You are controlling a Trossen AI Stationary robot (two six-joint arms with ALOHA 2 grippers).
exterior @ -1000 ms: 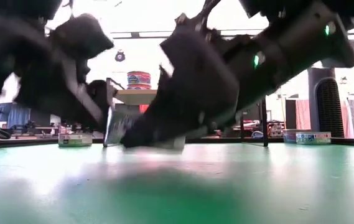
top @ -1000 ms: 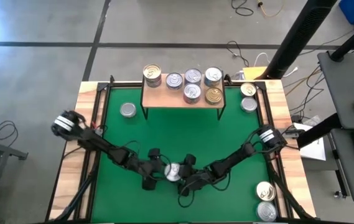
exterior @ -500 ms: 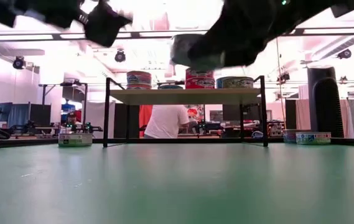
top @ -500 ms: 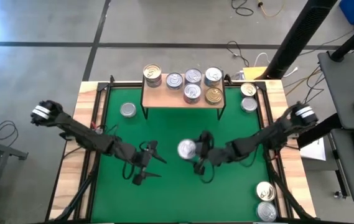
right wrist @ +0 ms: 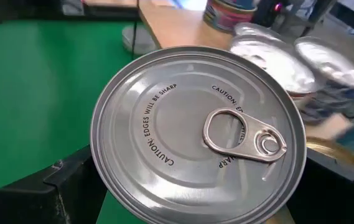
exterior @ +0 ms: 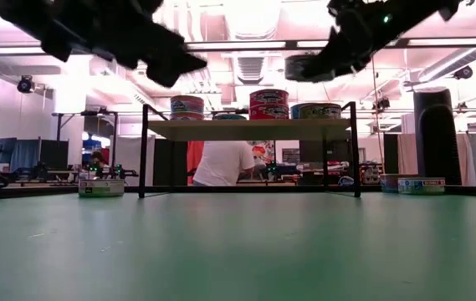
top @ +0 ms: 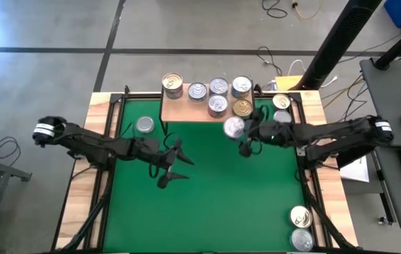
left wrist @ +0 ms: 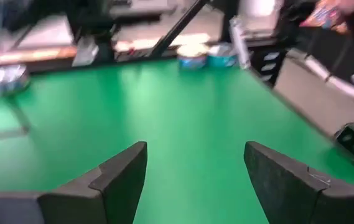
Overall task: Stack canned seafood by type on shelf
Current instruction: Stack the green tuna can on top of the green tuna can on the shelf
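Canned seafood is the thing in hand: one silver tin (top: 234,127) with a pull-ring lid sits clamped flat between the wide-spread fingers of the right gripper (top: 241,134), lid up, carried in the air just off the front edge of the shelf (top: 186,110) toward its right end, at about one o'clock from the table's middle. Held level like this, it looks ready to be set down on the board or onto a matching tin without tipping. In the right wrist view the lid (right wrist: 196,134) fills the picture, with the shelf's tins just beyond it.

On the shelf stand several tins: a gold-topped one (top: 173,83) at the left end, silver ones (top: 197,90) along the back, and a gold-topped one (top: 242,108) at the front right, nearest the carried tin. One silver tin (top: 144,125) lies on the green mat at ten o'clock, two more (top: 281,102) wait on the mat at two o'clock, and two (top: 299,215) at five o'clock.

The left gripper (top: 170,164) hovers over the mat just left of centre, fingers partly apart and holding nothing, clear of the right arm's path.
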